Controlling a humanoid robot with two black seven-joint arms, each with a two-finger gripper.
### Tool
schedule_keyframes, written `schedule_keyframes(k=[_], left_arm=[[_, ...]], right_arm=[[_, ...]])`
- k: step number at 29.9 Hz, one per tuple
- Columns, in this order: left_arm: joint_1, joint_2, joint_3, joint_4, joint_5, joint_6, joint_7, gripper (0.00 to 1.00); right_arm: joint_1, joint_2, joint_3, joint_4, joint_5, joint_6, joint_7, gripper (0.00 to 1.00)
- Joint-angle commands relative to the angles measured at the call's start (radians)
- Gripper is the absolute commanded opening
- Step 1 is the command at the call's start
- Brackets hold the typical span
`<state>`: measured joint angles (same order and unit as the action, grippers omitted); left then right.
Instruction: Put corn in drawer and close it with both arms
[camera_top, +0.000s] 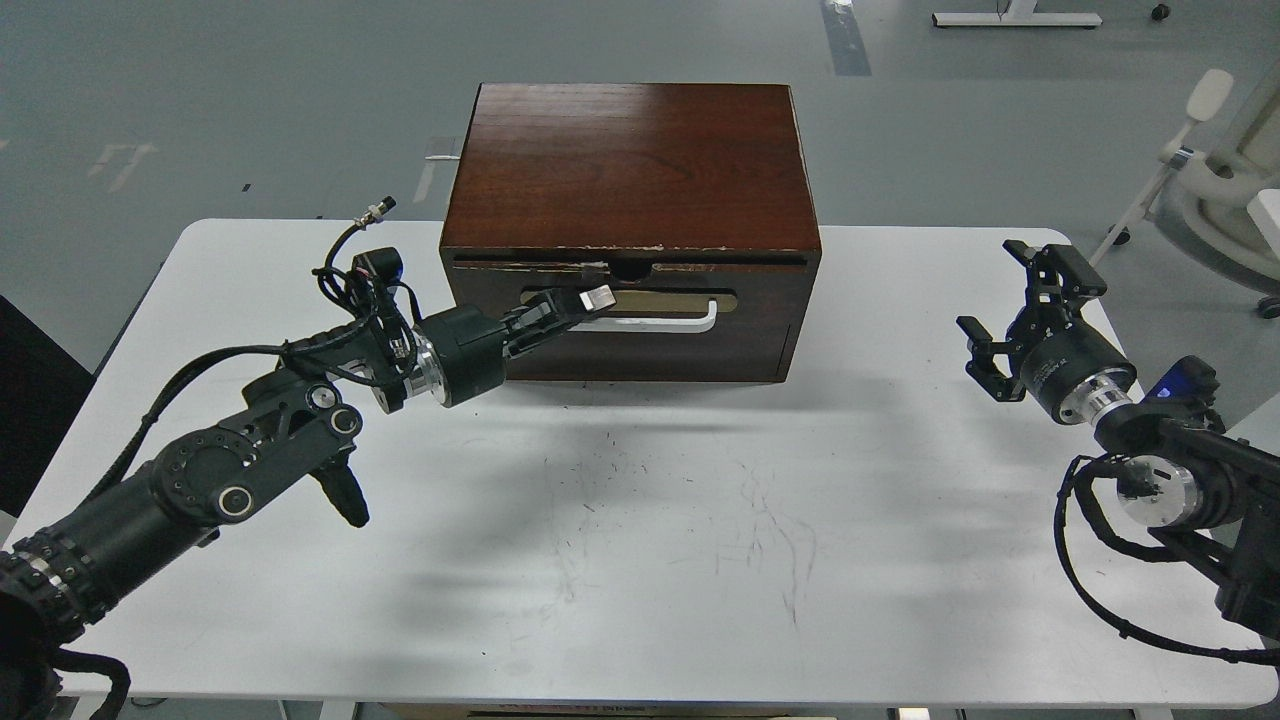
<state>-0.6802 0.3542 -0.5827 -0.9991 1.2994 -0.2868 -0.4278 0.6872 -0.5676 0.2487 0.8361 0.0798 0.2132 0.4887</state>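
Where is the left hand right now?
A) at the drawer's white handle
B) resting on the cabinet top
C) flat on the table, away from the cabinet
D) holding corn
A: the left hand reaches to the left end of the white handle on the drawer front; no corn shows.

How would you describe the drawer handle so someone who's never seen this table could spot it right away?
On the white table stands one dark brown wooden cabinet. On its front face, the drawer carries a white bar handle lying across a tan oval plate, with the left gripper at its left end. It is the only white piece on the dark wood.
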Motion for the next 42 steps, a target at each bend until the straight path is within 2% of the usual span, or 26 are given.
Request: schedule_keyframes(k=[1,8,11,16,18,21,22,23,24,25,32,36,38,40,42], left_arm=[[-0.004,-0.007,0.0,0.017,0.0,0.028,-0.009,0.0],[-0.01,-0.007,0.001,0.016,-0.006,0.018,-0.011,0.0],[-0.015,-0.003,0.01,-0.004,-0.057,-0.023,-0.012,0.0],[-0.013,0.081,0.007,-0.128,-0.149,-0.135,-0.014,0.0],[-0.013,0.13,-0.002,-0.212,-0.19,-0.193,-0.017,0.0],[-0.012,0.186,-0.02,-0.288,-0.241,-0.202,-0.043,0.0],[-0.01,0.199,-0.023,-0.306,-0.258,-0.202,-0.051,0.08],[-0.012,0.225,-0.025,-0.335,-0.299,-0.202,-0.061,0.36],[-0.012,0.238,-0.028,-0.348,-0.324,-0.202,-0.061,0.56],[-0.012,0.259,-0.045,-0.366,-0.385,-0.202,-0.061,0.98],[-0.004,0.316,-0.166,-0.368,-0.699,-0.202,-0.061,0.99],[0.005,0.35,-0.172,-0.345,-0.752,-0.202,-0.061,0.99],[0.037,0.367,-0.172,-0.337,-0.795,-0.166,-0.061,0.99],[0.103,0.377,-0.172,-0.328,-0.892,-0.085,-0.054,0.99],[0.134,0.381,-0.172,-0.316,-0.948,-0.063,-0.045,0.99]], right_arm=[[0.0,0.0,0.001,0.0,0.0,0.0,0.0,1.0],[0.0,-0.002,0.001,0.001,0.0,0.0,0.0,1.0],[0.0,-0.006,0.001,0.001,0.0,0.0,0.0,1.0],[0.0,-0.011,0.003,0.003,0.003,0.002,0.0,1.0],[0.0,-0.011,0.003,0.001,0.003,0.003,0.0,1.0],[0.0,-0.011,0.004,0.003,0.0,0.005,0.0,1.0],[0.0,-0.011,0.006,0.003,0.003,0.006,0.0,1.0],[0.002,-0.011,0.009,0.003,0.0,0.006,0.0,1.0],[0.003,-0.012,0.011,0.003,0.0,0.006,0.0,1.0],[0.008,-0.012,0.014,0.003,0.0,0.006,0.0,1.0],[0.044,-0.014,0.035,0.0,0.0,0.008,0.0,1.0],[0.054,-0.006,0.035,0.0,0.0,0.003,0.0,1.0],[0.054,0.003,0.035,-0.003,0.0,-0.001,0.0,1.0],[0.048,0.005,0.035,-0.003,0.0,-0.002,0.0,1.0],[0.048,0.012,0.035,-0.005,0.0,-0.002,0.0,1.0]])
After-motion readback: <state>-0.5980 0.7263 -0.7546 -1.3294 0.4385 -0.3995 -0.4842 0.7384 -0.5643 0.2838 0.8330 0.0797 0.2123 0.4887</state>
